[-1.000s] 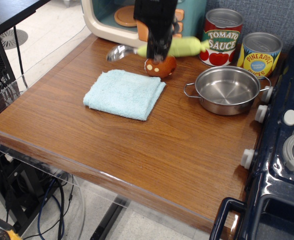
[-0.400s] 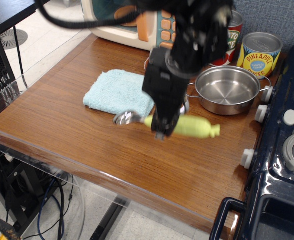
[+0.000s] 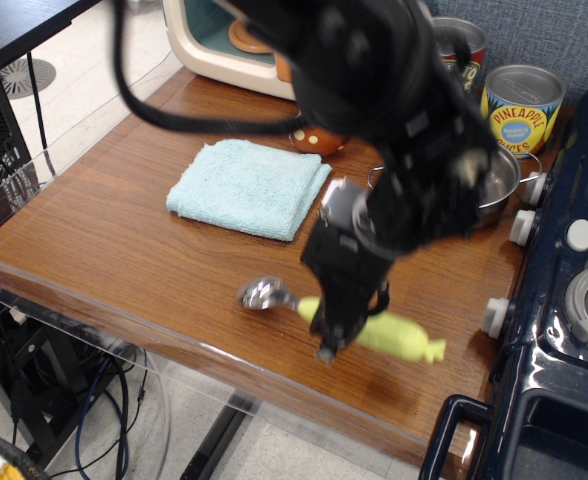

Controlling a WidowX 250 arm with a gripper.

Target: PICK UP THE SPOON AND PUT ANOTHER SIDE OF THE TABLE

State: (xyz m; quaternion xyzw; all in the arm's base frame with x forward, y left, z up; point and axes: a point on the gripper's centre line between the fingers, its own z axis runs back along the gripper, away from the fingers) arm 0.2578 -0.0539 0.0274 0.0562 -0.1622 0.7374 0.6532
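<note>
The spoon (image 3: 399, 335) has a shiny metal bowl (image 3: 262, 295) pointing left and a thick yellow-green handle with a leafy tip at the right. My gripper (image 3: 329, 337) is shut on the spoon's handle near its middle, holding it low over the brown wood-grain table (image 3: 124, 250), near the front edge. The black arm reaches down from the top of the frame and hides part of the pot and the tomato can.
A light blue folded cloth (image 3: 249, 186) lies at the middle left. A steel pot (image 3: 504, 175), a pineapple can (image 3: 522, 95), a brown spotted toy (image 3: 319, 138) and a toy microwave (image 3: 224, 35) stand at the back. A dark blue toy stove (image 3: 564, 330) is at the right.
My gripper has carried the spoon from the back of the table, past the cloth, towards the front edge and lower down.
</note>
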